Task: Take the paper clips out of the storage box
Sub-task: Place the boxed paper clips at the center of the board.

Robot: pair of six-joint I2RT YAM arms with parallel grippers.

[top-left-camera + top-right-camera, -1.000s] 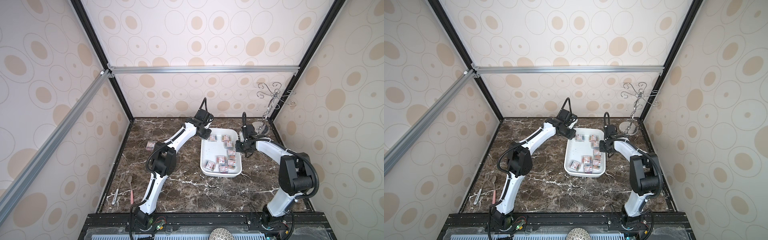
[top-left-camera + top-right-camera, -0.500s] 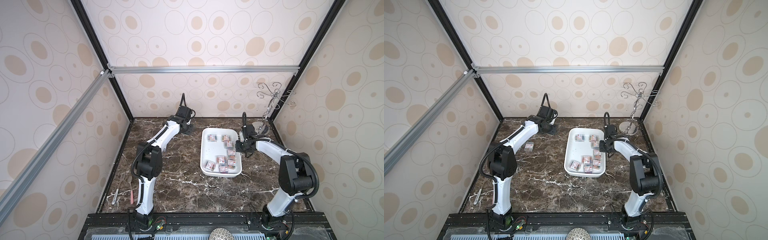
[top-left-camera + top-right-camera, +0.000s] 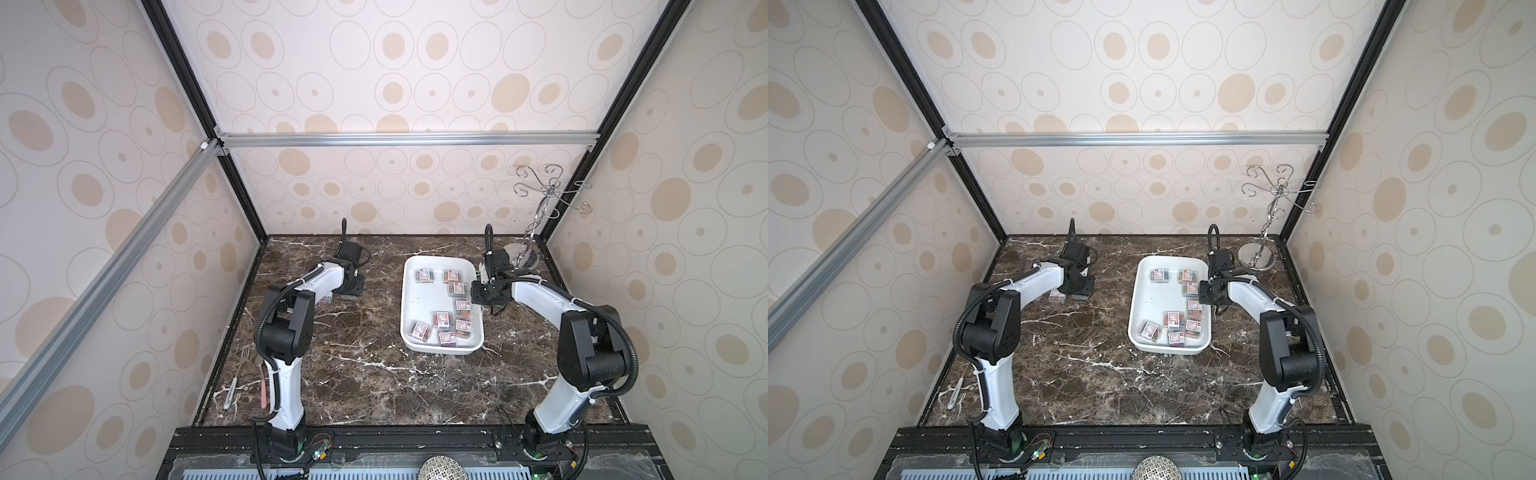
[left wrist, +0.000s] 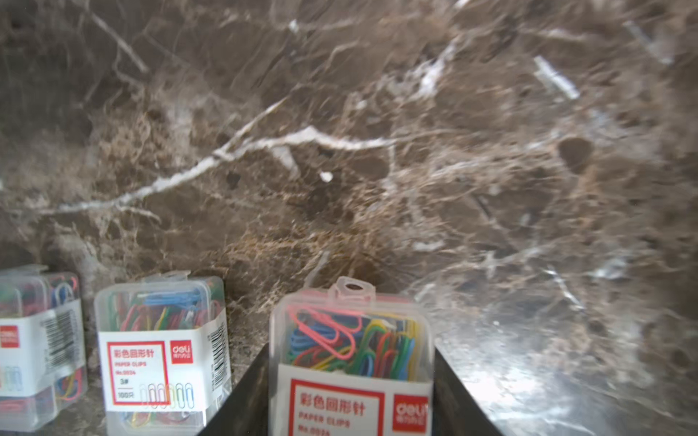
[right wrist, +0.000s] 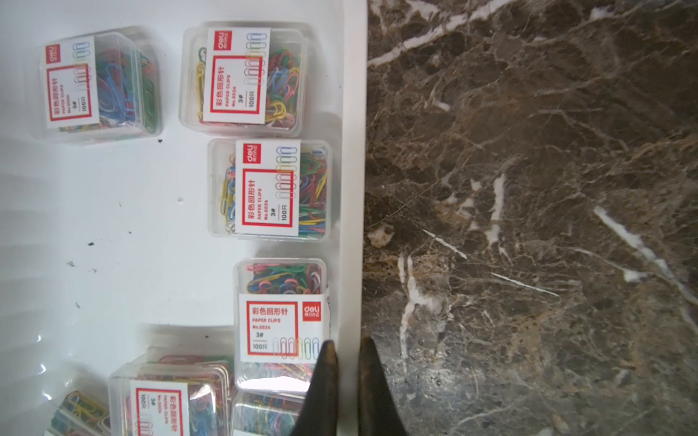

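left gripper [image 4: 351, 353]: swung off the storage box [image 3: 409, 299] out over the table [image 3: 374, 353]; fingers gripped a box of paper clips [image 4: 355, 324]
right gripper [image 5: 348, 347]: stayed pinched shut on the storage box rim
task: one more box nearly out; most remained inside

Both top views are looking steeply down from high at the front, covering the whole dark marble tabletop [image 3: 365, 374] around the large shallow white storage box [image 3: 419, 303] [image 3: 1152, 303]. Left wrist camera is skimming marble close, well apart from it. Right wrist camera is staring down close over the storage box [image 5: 351, 188] rim, sharing its boxed multicoloured paper clips [image 5: 270, 188] [image 3: 457, 289] with both top views.
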